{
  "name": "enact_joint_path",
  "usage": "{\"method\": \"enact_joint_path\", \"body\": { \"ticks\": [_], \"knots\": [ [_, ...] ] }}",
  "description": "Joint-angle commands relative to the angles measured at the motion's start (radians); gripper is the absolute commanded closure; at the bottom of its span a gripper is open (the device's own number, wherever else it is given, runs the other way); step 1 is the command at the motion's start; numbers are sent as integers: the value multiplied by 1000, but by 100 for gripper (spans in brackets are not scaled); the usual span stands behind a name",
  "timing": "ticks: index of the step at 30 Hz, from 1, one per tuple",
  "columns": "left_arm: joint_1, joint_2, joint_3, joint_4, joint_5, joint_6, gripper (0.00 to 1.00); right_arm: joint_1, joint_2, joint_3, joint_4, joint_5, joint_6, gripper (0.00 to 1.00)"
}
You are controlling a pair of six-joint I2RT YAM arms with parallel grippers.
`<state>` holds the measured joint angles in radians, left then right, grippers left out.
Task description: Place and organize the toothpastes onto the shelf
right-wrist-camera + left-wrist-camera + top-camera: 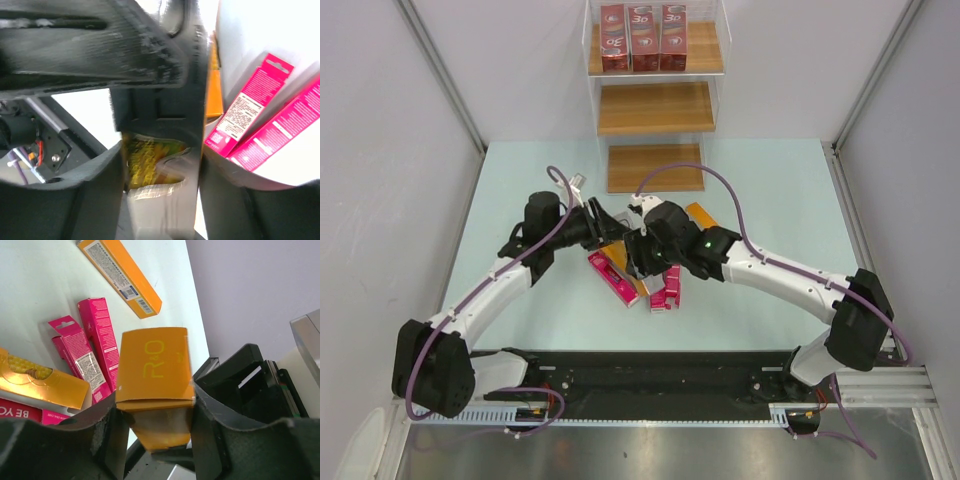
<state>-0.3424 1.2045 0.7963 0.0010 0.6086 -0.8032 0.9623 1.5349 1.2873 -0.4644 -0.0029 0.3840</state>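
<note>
Orange cardboard fills the gap of the left gripper (156, 410): the orange carton (152, 370) sits between its two fingers (107, 440), and both pads lie against the long sides, so the jaws pinch it near one end. The closed end flap, with pale letters on it, points away from the wrist. The right gripper (160, 165) is around the same carton further along. In the right wrist view the carton passes between its fingers, which are opening, and the left gripper is close in front of them. From above, the two grippers meet over the middle of the table (520, 170), and the carton is between them, off the surface. Under them lie the loose cartons: two pink cartons (97, 340) side by side, a third pink carton (20, 412) at the edge of the left wrist view, a windowed orange carton (40, 382) partly over them, and a long orange carton (120, 275) further away, apart from the rest. The shelf (655, 108) stands at the far side of the table, well apart from the grippers. Three red cartons (645, 38) stand upright in a row on its top board.
</note>
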Motion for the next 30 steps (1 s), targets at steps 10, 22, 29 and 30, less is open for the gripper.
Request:
{"method": "enact_joint_path", "body": {
  "ticks": [10,22,29,30],
  "knots": [
    [107,-60,-61,272,131,-163,62,-62,-185,49,66,-127,13,16],
    [448,-258,-86,454,286,-399,68,-338,-274,-135,378,-618,412,12],
    [494,-252,-83,645,327,-583,69,-291,-210,-238,746,-717,631,13],
    [494,-252,-80,643,327,-591,69,-265,-200,-241,779,-720,663,13]
  ]
}}
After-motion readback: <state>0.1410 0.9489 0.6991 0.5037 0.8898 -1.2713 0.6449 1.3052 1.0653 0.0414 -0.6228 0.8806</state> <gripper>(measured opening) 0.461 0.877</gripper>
